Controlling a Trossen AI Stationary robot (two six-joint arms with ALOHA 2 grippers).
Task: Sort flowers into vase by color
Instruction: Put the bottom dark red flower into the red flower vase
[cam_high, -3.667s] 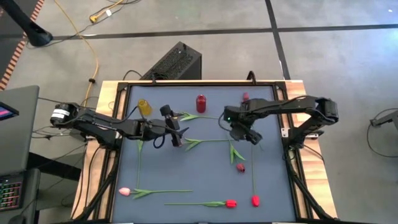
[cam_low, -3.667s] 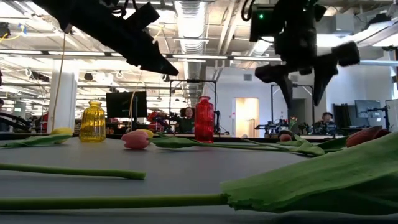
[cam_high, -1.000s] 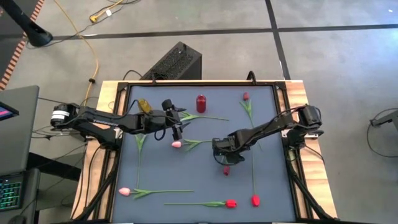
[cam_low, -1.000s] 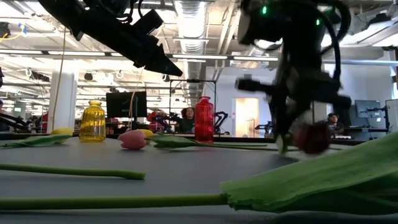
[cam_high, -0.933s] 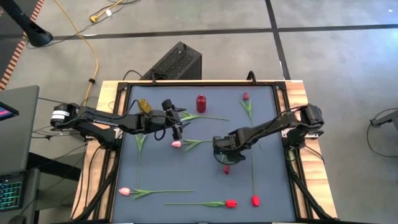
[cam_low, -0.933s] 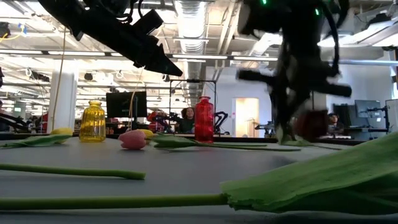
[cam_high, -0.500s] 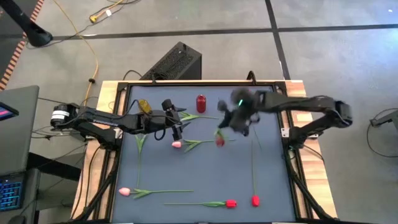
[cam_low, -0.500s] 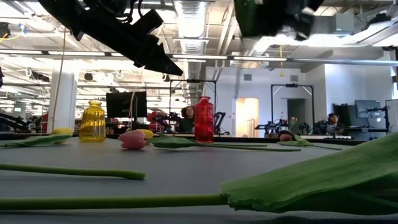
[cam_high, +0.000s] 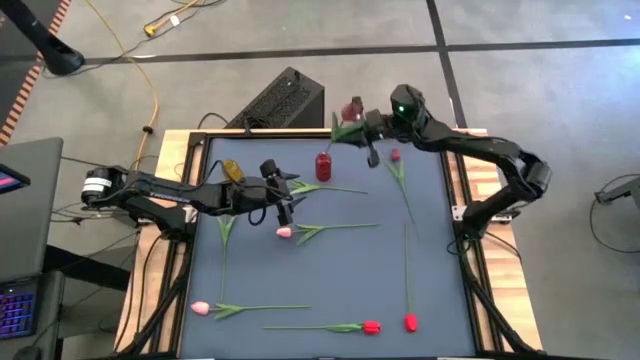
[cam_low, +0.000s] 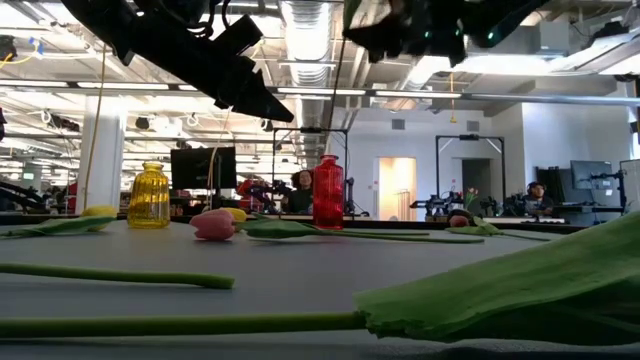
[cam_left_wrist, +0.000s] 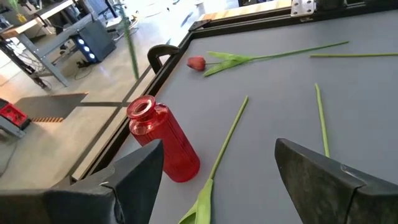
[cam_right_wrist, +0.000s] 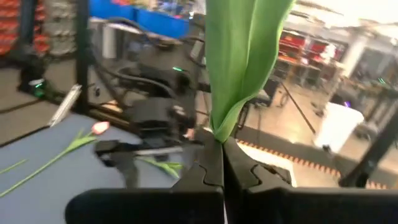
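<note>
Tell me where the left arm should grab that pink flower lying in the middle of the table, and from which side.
Grip the pink flower on its bare stem, between the head and the leaf, coming straight down from above. It lies flat with the stem running toward the right arm's side, so the fingers should close across the stem. The left gripper, fingers open, is already close by.

- The right gripper (cam_high: 362, 130) is raised high over the table's far edge, its fingers clamped together on a stem, the arm stretched inward from the right.
- The left gripper (cam_high: 283, 203) is held well above the table, fingers spread apart.
</note>
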